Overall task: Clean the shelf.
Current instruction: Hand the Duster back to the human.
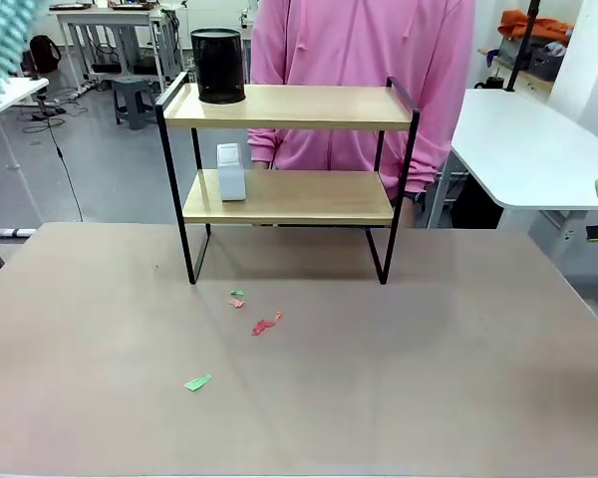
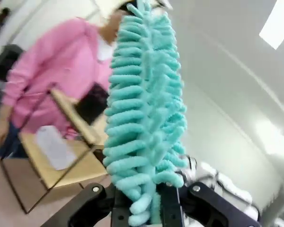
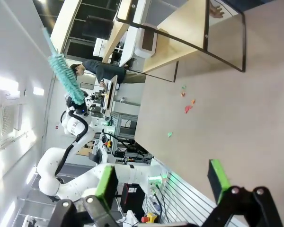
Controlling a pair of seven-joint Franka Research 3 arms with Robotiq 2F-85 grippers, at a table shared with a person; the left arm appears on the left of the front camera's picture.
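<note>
The shelf (image 1: 289, 149) stands at the table's far middle, two wooden boards in a black frame. Its top board carries a black cylinder (image 1: 218, 66) at the left, and a white box (image 1: 230, 171) sits on the lower board. My left gripper (image 2: 144, 198) is shut on the fluffy head of a teal duster (image 2: 144, 104), held high up and left of the shelf (image 2: 66, 156); the duster's tip (image 1: 5, 45) shows in the front view's top left corner. My right gripper (image 3: 162, 182) stands open and empty above the table, far from the shelf (image 3: 189, 33). The duster (image 3: 64, 71) also appears there, raised.
A person in a pink top (image 1: 359, 60) stands right behind the shelf. Small red scraps (image 1: 264, 325) and green scraps (image 1: 197, 382) lie on the brown table in front of it. A white table (image 1: 538, 139) stands at the right.
</note>
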